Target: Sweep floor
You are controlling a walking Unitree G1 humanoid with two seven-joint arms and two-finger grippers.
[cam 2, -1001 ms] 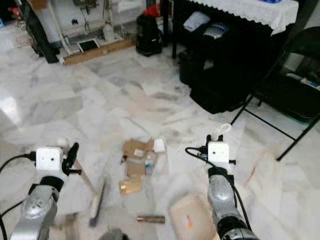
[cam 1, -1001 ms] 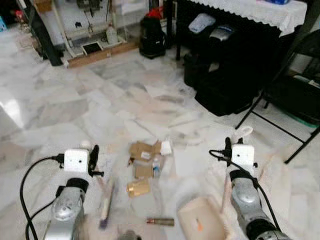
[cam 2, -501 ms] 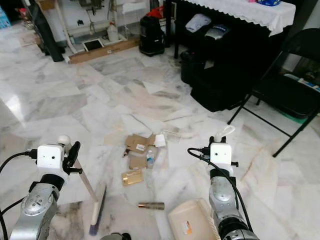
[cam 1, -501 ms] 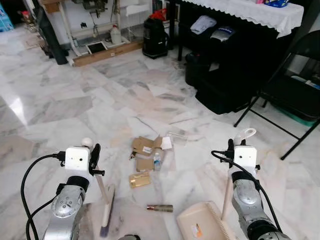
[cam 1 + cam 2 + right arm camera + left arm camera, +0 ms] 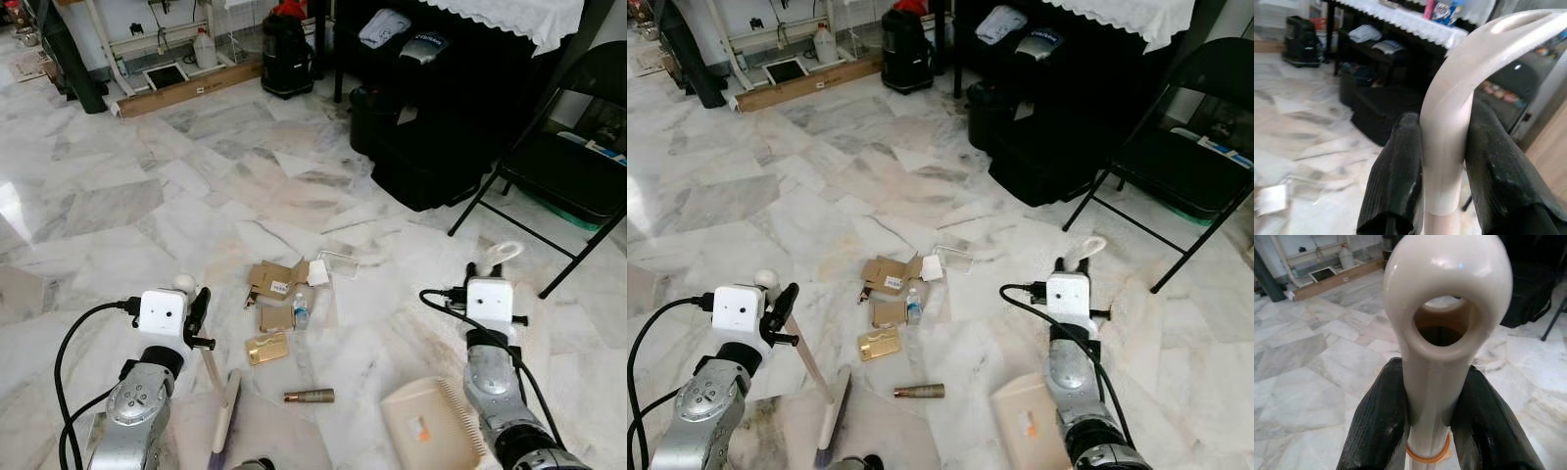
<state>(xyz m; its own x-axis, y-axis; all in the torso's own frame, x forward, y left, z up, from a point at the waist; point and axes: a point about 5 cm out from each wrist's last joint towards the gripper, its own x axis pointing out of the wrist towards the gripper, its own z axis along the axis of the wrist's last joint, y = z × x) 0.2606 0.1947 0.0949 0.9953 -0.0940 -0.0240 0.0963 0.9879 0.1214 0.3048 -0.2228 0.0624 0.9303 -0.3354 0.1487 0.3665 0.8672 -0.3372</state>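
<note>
Left end effector [image 5: 192,311] at 8 o'clock in the head view, fingers [image 5: 1382,421] clamped around the cream broom handle [image 5: 1440,357] just under its looped top. Handle slants down to the broom head [image 5: 225,411], which rests on the marble floor [image 5: 118,196] at about 7 o'clock.

Litter pile near centre: flattened cardboard pieces [image 5: 272,279], a small plastic bottle [image 5: 302,311], a gold packet [image 5: 266,347], a white scrap [image 5: 318,273] and a clear plastic piece [image 5: 336,261]. A brown tube [image 5: 309,396] lies apart at 6 o'clock.

Cream dustpan [image 5: 433,426] flat on the floor at 5 o'clock. Right end effector [image 5: 480,277] at 4 o'clock, fingers [image 5: 1396,181] pinched on the curved dustpan handle [image 5: 1454,127].

Black folding chair [image 5: 563,166] at 2 o'clock; black vacuum [image 5: 285,59] at 12.
</note>
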